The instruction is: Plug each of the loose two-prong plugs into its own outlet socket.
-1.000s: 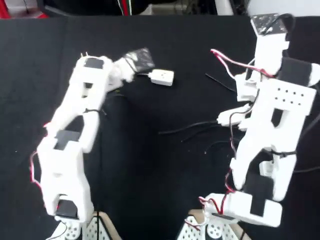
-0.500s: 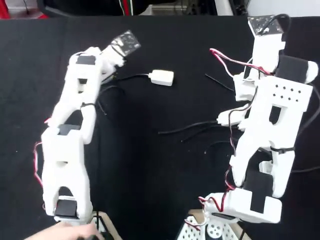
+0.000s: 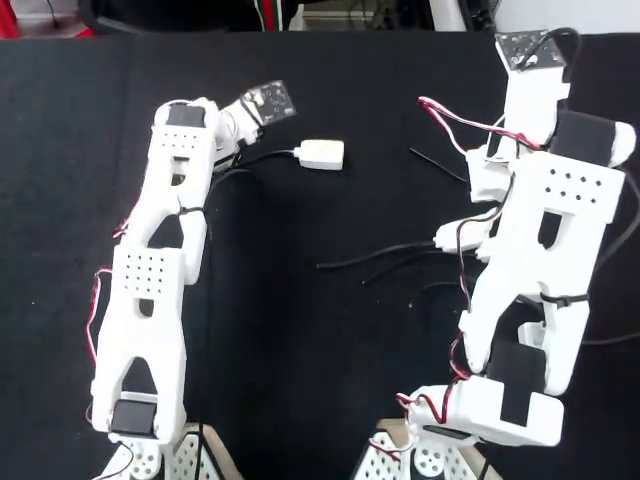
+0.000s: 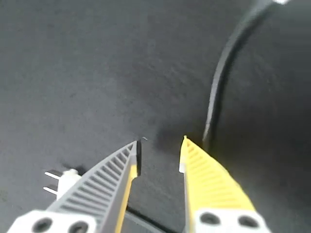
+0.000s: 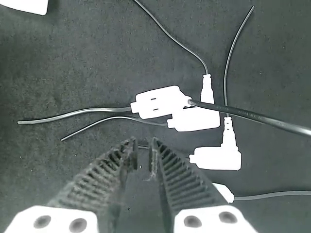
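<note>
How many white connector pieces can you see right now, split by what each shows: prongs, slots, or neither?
Plug with two prongs showing: 1
Socket with two slots showing: 1
White bodies showing neither: 3
White end, mostly hidden: 1
Total: 6

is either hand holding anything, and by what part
Nothing is held. The left hand is open over the bare table, with a plug lying beside it. The right hand hangs empty near a white socket.
</note>
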